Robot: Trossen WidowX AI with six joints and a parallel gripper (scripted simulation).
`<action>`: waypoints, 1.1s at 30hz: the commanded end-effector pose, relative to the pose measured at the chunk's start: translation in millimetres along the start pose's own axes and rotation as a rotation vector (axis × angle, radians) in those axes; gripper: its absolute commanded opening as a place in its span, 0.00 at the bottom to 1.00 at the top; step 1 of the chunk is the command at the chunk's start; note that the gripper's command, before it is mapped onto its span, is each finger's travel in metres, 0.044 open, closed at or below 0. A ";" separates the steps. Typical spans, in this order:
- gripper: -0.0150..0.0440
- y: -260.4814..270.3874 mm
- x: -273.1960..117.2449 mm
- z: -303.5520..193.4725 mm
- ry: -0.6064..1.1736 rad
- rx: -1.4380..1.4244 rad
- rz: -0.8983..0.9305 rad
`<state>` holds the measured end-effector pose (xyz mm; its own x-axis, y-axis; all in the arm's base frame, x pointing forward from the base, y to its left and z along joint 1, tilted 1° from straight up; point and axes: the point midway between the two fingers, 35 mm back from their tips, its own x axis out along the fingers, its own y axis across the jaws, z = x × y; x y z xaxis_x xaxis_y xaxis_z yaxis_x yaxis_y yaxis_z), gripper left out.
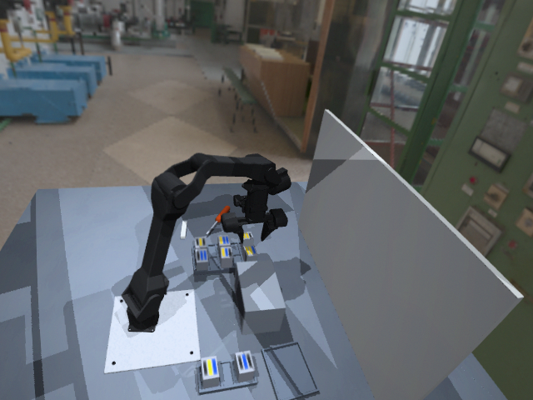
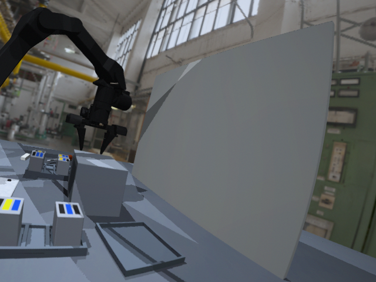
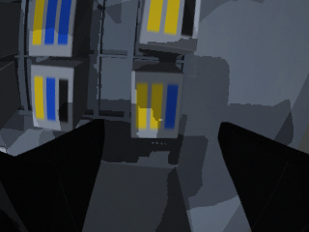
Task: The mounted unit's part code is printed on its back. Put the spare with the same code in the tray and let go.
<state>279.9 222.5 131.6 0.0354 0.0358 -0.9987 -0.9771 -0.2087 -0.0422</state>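
Note:
The mounted unit, a large grey box [image 1: 259,286] [image 2: 100,185] [image 3: 135,193], stands on the table; its back is hidden now. My gripper [image 1: 252,239] [image 2: 91,150] [image 3: 163,129] is open and empty, above the right end of the far rack [image 1: 211,272]. In the wrist view a spare with yellow, yellow and blue bars [image 3: 156,106] sits below, between the open fingers in the picture. Beside it stand a yellow-yellow-black spare [image 3: 166,19], a yellow-blue-black spare [image 3: 52,97] and a yellow-blue-blue spare [image 3: 52,29]. The tray [image 1: 280,345] [image 2: 154,266] is a thin-rimmed empty frame near the front.
A near rack [image 1: 227,388] [image 2: 45,251] holds two more blocks left of the tray. A tall grey panel [image 1: 387,258] [image 2: 230,145] stands on the right. An orange-handled screwdriver [image 1: 222,213] and a white bar [image 1: 183,229] [image 2: 25,156] lie behind the far rack.

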 end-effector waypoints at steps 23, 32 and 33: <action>0.76 -0.1 45.5 0.8 -0.002 -0.006 0.006; 0.76 1.1 60.1 0.3 -0.002 -0.006 0.006; 0.76 1.3 61.7 0.3 -0.002 -0.006 0.006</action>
<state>282.0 224.8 79.1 0.0385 0.0383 -0.9985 -0.9767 -0.2099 -0.0457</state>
